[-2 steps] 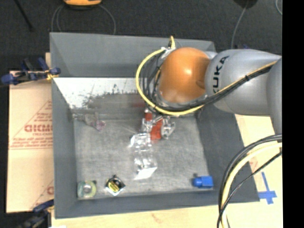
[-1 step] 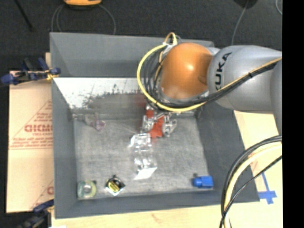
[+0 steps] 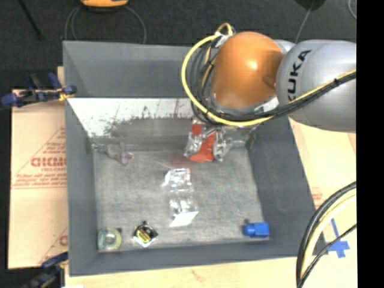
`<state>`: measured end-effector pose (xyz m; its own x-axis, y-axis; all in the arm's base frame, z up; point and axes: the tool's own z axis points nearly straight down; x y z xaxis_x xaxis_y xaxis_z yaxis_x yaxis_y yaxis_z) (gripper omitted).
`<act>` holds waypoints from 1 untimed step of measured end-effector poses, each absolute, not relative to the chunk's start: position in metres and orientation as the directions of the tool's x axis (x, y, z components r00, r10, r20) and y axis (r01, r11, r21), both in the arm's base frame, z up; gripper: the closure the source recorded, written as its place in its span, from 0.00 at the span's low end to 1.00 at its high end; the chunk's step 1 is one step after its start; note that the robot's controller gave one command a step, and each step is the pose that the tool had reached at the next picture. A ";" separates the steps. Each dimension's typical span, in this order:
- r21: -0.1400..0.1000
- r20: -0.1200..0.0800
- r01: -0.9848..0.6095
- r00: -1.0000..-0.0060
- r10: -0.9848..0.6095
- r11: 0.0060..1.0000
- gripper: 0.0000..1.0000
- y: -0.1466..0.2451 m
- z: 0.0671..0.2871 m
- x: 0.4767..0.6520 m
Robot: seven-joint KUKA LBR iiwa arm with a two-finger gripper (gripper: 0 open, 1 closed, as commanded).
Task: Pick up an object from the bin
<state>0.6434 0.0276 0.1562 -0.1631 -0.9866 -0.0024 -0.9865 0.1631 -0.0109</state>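
As the tool (image 3: 206, 150) is clamped on a small red block (image 3: 202, 155) far in the bin (image 3: 78, 179), it looks light, stiff; flat sides grip best.

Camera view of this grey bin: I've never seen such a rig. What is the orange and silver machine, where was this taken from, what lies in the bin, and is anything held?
The picture is taken from above the grey bin, slightly from one side. The silver machine with the orange cover is a robot arm reaching in from the right. Its gripper, two metal fingers, is closed on a small red object near the bin's back wall. On the floor lie crumpled clear plastic, a blue block, a black-and-yellow piece and a pale ring.
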 end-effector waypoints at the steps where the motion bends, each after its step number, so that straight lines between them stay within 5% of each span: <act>1: -0.009 -0.002 -0.985 -0.172 -0.985 0.172 1.00 0.026 0.185 0.645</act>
